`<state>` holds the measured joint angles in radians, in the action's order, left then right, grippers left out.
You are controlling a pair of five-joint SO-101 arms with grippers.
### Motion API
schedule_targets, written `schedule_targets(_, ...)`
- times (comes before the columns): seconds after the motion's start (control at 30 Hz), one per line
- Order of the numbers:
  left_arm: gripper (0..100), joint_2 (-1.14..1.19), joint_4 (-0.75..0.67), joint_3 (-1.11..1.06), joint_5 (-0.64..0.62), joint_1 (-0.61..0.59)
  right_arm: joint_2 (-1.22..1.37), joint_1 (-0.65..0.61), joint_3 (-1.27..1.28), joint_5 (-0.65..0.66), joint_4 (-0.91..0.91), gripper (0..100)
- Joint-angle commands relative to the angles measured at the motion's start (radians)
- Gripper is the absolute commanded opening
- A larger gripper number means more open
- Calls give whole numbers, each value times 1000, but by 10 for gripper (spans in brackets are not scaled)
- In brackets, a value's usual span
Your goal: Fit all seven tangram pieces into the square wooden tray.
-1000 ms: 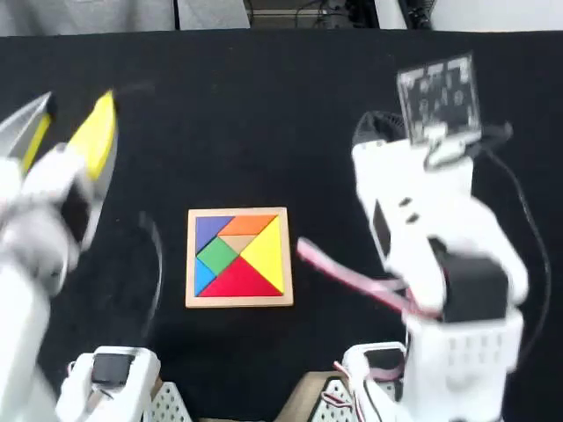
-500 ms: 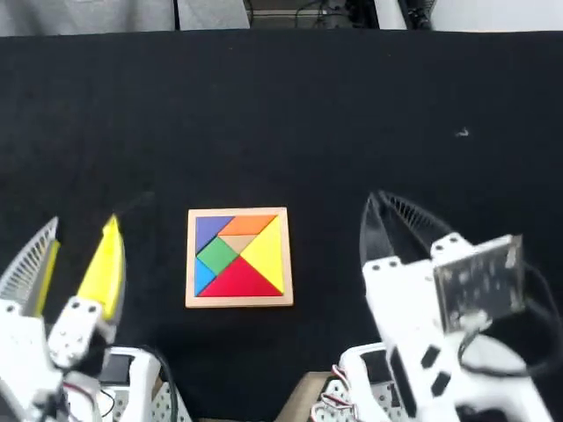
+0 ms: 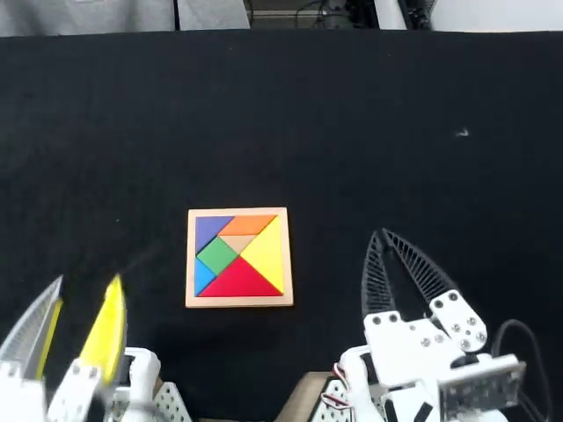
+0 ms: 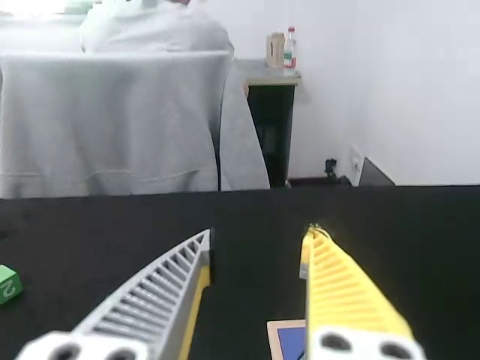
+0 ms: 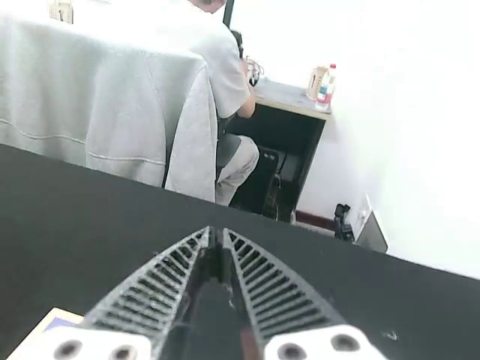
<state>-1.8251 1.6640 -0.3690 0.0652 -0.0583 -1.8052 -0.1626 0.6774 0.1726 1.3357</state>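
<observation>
The square wooden tray (image 3: 239,301) lies in the middle of the black table, with several coloured tangram pieces flat inside it: a yellow triangle (image 3: 265,258), a red triangle (image 3: 239,280), a green square (image 3: 216,255), an orange parallelogram (image 3: 247,225) and blue pieces. My left gripper (image 3: 86,286) is at the near left, apart from the tray, open and holding nothing; its grey and yellow fingers spread in the left wrist view (image 4: 259,234). My right gripper (image 3: 381,236) is at the near right, shut and holding nothing (image 5: 216,231). A tray corner (image 4: 289,339) shows between the left fingers.
A small green cube (image 4: 7,284) lies on the black cloth off to one side in the left wrist view. Both arm bases stand at the near table edge. Behind the far edge are a grey cloth-covered table and a dark desk.
Both arms have drawn back from mid-table toward the near edge. The left gripper stayed open, the right one ended shut. The tray and its pieces have not moved.
</observation>
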Motion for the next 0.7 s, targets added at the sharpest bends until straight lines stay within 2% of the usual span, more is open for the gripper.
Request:
schedule_targets(0.0,204,-5,35,77,3,2,-87,-8,33,3,-66,12)
schedule_targets(0.1,204,-3,-17,-68,3,4,-87,-8,124,3,-157,12)
schedule_targets(0.2,204,-3,-181,-338,3,1,-87,-8,282,2,-288,12)
schedule_targets(0.27,204,-3,-351,-535,3,-50,-87,-8,414,2,-404,12)
schedule_targets(0.4,204,-3,-810,-931,3,-160,-88,54,673,2,-674,12)
schedule_targets(0.57,204,-3,-1278,-1340,15,-171,-88,109,989,2,-1062,12)
schedule_targets(0.6,204,5,-1277,-1330,21,-171,-79,110,1015,0,-1102,12)
schedule_targets(0.67,204,14,-1215,-1325,28,-160,-71,106,1000,-2,-1062,12)
